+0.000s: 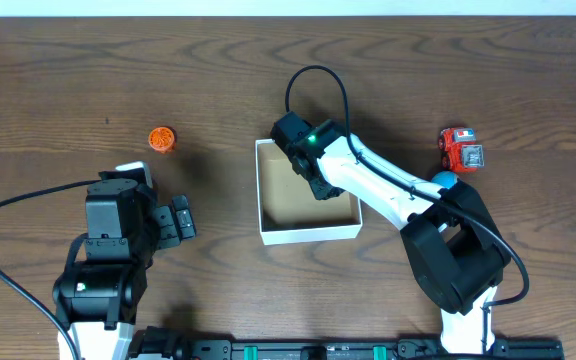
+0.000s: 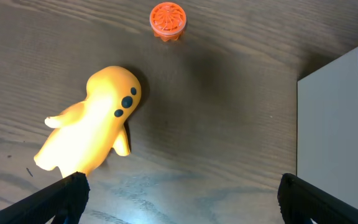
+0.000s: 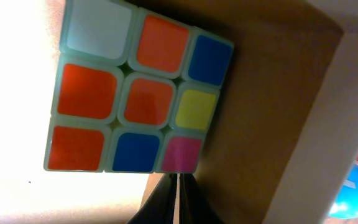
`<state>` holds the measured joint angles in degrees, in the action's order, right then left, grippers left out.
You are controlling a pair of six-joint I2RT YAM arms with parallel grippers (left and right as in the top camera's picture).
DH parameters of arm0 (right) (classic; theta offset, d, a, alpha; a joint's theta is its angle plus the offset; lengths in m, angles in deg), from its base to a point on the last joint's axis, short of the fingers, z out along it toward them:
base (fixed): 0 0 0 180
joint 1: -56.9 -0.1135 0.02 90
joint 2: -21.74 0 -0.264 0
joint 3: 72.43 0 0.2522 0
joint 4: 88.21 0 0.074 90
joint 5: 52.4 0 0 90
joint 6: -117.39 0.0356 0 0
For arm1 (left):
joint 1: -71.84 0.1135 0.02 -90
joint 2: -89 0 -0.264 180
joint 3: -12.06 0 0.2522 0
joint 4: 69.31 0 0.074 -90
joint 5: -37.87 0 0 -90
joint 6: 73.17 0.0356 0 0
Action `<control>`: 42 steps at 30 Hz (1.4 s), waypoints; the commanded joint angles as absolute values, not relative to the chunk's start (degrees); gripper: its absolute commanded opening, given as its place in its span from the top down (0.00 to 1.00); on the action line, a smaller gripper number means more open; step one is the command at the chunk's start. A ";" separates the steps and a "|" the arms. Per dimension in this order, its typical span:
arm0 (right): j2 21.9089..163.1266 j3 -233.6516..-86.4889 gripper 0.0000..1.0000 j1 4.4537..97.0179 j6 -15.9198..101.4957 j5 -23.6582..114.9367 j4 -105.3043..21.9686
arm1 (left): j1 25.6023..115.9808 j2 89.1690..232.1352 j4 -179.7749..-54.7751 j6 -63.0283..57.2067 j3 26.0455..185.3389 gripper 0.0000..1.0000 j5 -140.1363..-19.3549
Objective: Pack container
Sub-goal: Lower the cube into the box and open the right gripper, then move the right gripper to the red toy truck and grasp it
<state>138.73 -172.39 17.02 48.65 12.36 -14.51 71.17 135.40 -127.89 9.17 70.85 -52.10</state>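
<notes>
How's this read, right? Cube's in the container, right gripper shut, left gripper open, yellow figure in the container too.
One thing is off: the yellow figure is not in the container; it lies on the table outside it, as the left wrist view shows. The cube is in the container, right gripper shut, left gripper open.

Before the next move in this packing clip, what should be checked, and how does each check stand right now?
1. Rubik's cube inside the container: ok, it lies flat on the brown floor.
2. Right gripper empty: ok, shut with nothing between its fingers.
3. Left gripper ready: ok, open, near the yellow figure.
4. Container access free: not ok, the right arm reaches over it.
5. All toys packed: not ok; the yellow figure, orange cap, red toy and blue ball lie outside.
</notes>
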 commanded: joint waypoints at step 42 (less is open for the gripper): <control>121.05 -178.79 0.01 62.00 30.88 32.78 -12.24 | 71.00 135.48 -127.36 9.47 72.01 0.02 -51.64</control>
<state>117.27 -178.44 60.71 34.15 31.77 -12.15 71.17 135.40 -127.49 9.14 70.85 -52.10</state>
